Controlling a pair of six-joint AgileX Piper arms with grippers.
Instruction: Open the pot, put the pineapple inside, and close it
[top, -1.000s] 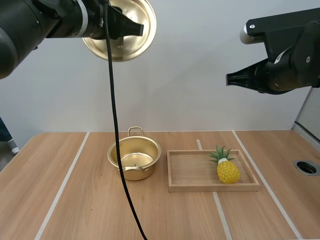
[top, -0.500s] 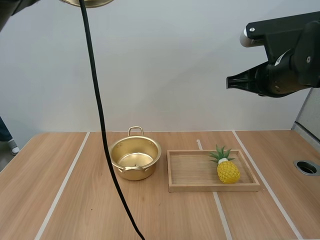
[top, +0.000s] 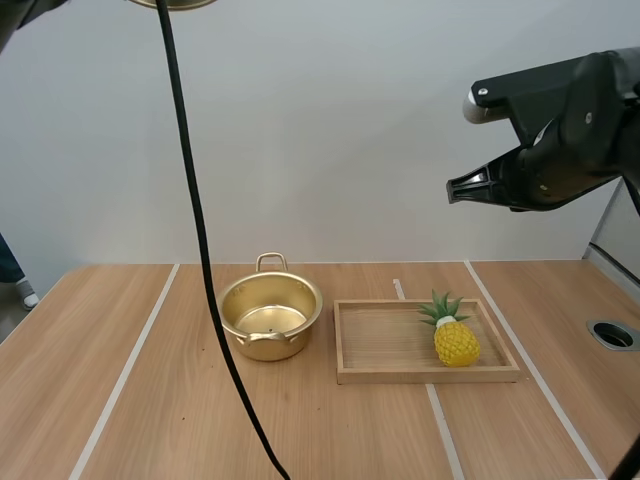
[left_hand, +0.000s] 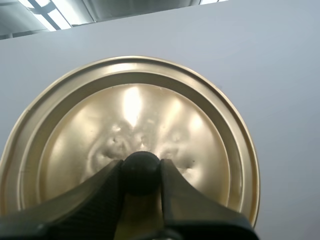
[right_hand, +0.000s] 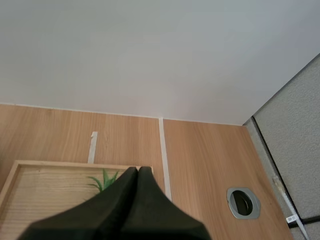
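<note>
The gold pot (top: 270, 318) stands open on the table, left of the wooden tray (top: 400, 375). A yellow pineapple (top: 455, 338) with green leaves lies at the tray's right end. My left gripper (left_hand: 141, 175) is shut on the black knob (left_hand: 141, 169) of the gold lid (left_hand: 200, 130), held high in the air; the lid's rim (top: 175, 3) peeks in at the high view's top edge. My right gripper (top: 452, 190) hangs high above the tray, shut with nothing in it. In the right wrist view its tips (right_hand: 137, 171) lie together over the pineapple's leaves (right_hand: 104, 181) and the tray (right_hand: 30, 172).
A round metal-rimmed hole (top: 612, 334) is set in the table at the far right, also seen as the hole (right_hand: 243, 202) past the right fingers. White strips (top: 130, 370) run across the wooden tabletop. Bare table lies left of the pot and in front.
My left arm has carried the lid upward, almost out of the high view. My right arm has shifted slightly left and tilted. Pot, tray and pineapple have not moved.
</note>
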